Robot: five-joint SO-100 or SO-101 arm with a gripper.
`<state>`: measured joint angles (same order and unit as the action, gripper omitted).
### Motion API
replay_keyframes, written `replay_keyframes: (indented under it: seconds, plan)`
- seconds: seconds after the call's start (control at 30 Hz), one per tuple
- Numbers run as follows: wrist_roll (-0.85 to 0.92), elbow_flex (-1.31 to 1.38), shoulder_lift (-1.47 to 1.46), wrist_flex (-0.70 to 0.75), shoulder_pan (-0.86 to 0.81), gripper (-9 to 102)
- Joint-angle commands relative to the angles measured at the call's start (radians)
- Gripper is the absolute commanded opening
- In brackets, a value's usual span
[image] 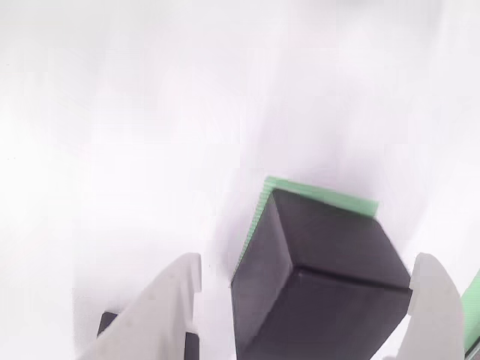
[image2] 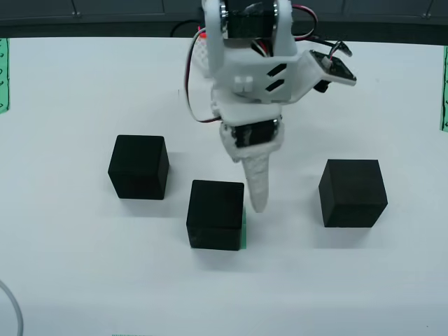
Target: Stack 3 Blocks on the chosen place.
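both of my white fingers stood spread wide in the view that rode on my gripper, one at the lower left and one at the lower right, with the middle block sitting between them; i could not tell whether either finger touched its sides. that black cube rested on the green-and-white striped patch, whose stripes peeked out along the cube's far edge and down its left side. a dark corner of something showed at the bottom left, behind my left finger, too cut off to name.

from the overhead view my gripper hung tip-down just beside the upper right corner of the middle block, and a thin sliver of the striped patch showed along that cube's right edge. the left block sat up and to the left of the middle one, near it but apart, and the right block sat well apart on the other side of my arm. all three lay flat on the white table, none stacked on another. green strips ran down the table's left and right edges
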<state>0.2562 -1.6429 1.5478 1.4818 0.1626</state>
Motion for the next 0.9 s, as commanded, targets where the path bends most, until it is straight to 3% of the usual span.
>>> replay_keyframes:
  seconds: [0.0, 0.17, 0.4, 0.87]
  plan:
    - [0.089, -0.046, 0.152, -0.017, 0.058, 34]
    - [0.124, -0.098, 0.31, -0.041, 0.204, 42]
    - [0.118, -0.204, 0.396, -0.066, 0.442, 42]
    - [-0.486, -0.117, 0.172, -0.233, 0.474, 42]
